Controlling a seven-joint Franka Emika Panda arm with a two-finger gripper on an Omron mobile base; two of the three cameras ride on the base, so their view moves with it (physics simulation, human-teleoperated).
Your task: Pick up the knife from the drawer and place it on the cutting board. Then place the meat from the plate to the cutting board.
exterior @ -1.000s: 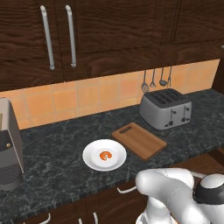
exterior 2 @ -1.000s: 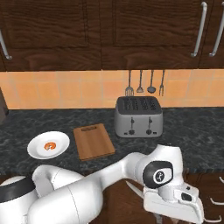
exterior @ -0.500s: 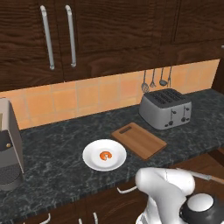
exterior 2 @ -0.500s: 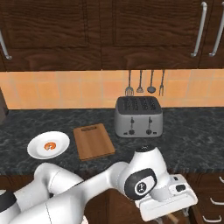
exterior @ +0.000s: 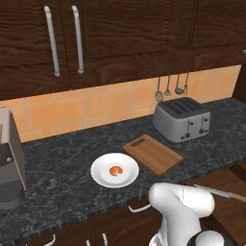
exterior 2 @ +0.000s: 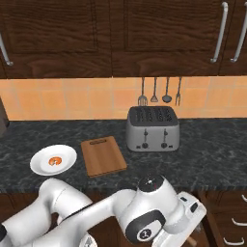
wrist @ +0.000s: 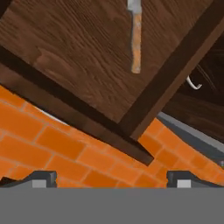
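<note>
Knife (wrist: 136, 37): lies flat on the floor of the open drawer (wrist: 78, 57), tan handle toward the drawer's front corner.
Gripper (wrist: 111, 180): released, fingers spread wide, well apart from the knife, grasping nothing.
Cutting board (exterior: 152, 153): bare, near the counter's front edge, between plate (exterior: 115, 169) and toaster (exterior: 182, 118).
Meat (exterior: 115, 170): on the plate.
Risk: descending off-line could strike the drawer's front wall, or nudge the slim handle aside.
</note>
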